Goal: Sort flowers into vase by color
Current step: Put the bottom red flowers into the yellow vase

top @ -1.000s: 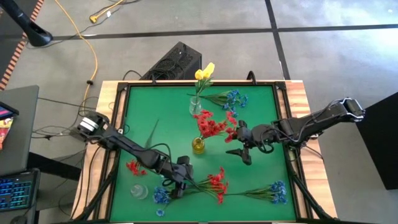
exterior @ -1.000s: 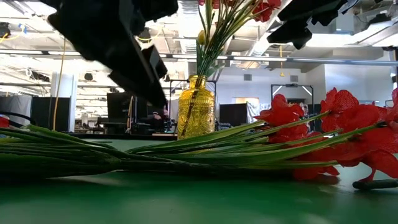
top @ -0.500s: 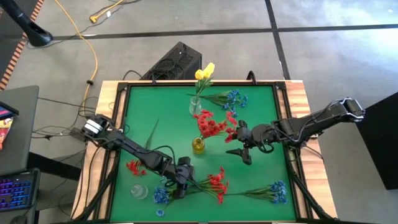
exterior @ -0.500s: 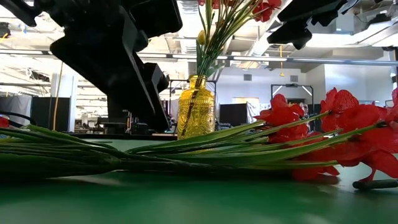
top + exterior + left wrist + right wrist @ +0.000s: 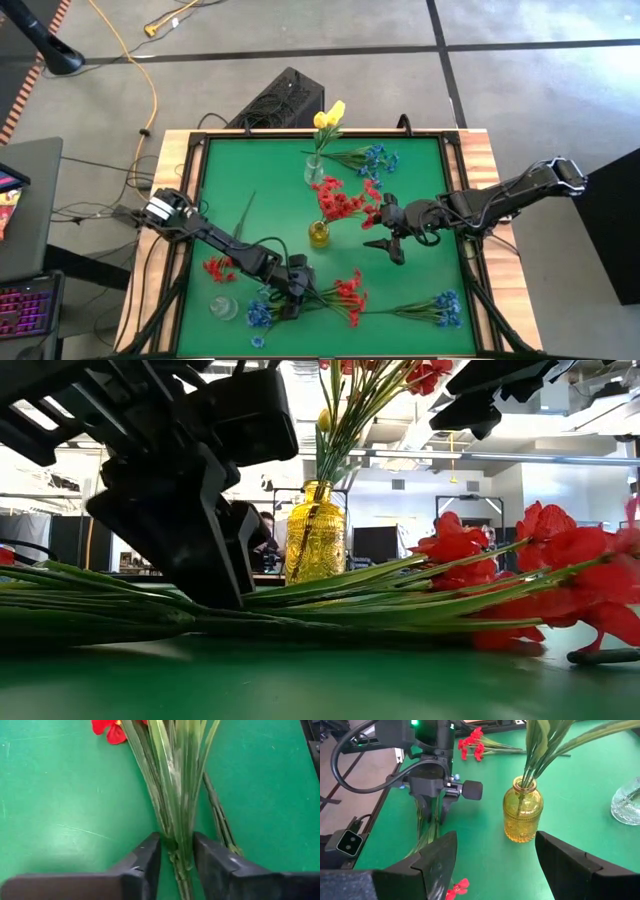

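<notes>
Two dark arms work over a green table (image 5: 400, 205) strewn with artificial flowers, seen from above. At far left near the front edge lie a small red sprig (image 5: 216, 269) and a clear glass vase (image 5: 222, 308), with a blue cluster (image 5: 259, 315) just beside it. Next to that, the left gripper (image 5: 290, 305) is down at the mat, its fingers (image 5: 145, 862) standing close on either side of the green stems of a red spray (image 5: 347, 293) lying flat; the wrist view shows the stems bunched between the two pads, at or very near contact, with its blooms stretched away toward the table's middle. Open green mat lies behind this arm, toward the back left corner. At centre stands a yellow glass vase (image 5: 319, 234) already carrying red flowers (image 5: 345, 203), and behind it a clear vase with yellow tulip heads (image 5: 328, 117), a blue spray (image 5: 372, 158) lying beside it near the back edge. Right of centre, the right gripper (image 5: 384, 246) hangs above the mat with its fingers spread wide and nothing between them, facing the yellow vase, which is near but not touched. Another blue spray (image 5: 437, 307) rests along the front edge at right, well apart from both grippers.
</notes>
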